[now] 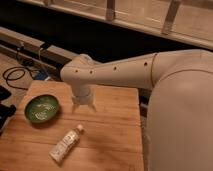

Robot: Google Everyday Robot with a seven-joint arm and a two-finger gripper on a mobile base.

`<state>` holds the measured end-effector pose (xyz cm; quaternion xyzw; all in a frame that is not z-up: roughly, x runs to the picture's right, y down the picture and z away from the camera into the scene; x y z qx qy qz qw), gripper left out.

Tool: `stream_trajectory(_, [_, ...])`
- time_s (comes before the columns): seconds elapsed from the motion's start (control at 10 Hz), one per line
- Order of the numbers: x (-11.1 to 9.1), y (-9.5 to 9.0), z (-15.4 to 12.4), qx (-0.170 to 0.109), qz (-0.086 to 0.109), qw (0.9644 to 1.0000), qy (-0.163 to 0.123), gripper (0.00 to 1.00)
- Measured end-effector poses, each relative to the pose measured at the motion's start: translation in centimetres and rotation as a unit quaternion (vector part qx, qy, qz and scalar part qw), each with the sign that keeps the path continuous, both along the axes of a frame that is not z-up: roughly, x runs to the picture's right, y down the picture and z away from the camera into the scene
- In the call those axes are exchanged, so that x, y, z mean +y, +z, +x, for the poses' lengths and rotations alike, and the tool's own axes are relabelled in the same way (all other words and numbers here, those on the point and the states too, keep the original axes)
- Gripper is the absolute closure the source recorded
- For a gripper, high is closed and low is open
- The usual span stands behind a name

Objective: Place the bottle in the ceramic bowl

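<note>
Gripper hangs open and empty over the wooden table. The bottle lies flat nearer the camera, angled, cap toward the gripper; the ceramic bowl sits beside it.

We take this for a robotics lab: a white robot arm, its gripper hanging over a wooden table, and cables coiled on the floor far left.
</note>
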<state>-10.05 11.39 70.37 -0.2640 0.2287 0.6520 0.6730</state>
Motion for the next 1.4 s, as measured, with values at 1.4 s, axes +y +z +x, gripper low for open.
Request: stream_trajectory(1.4, [6.6,-1.5,-5.0,-0.032,0.023,0.9991,-0.012,0.35])
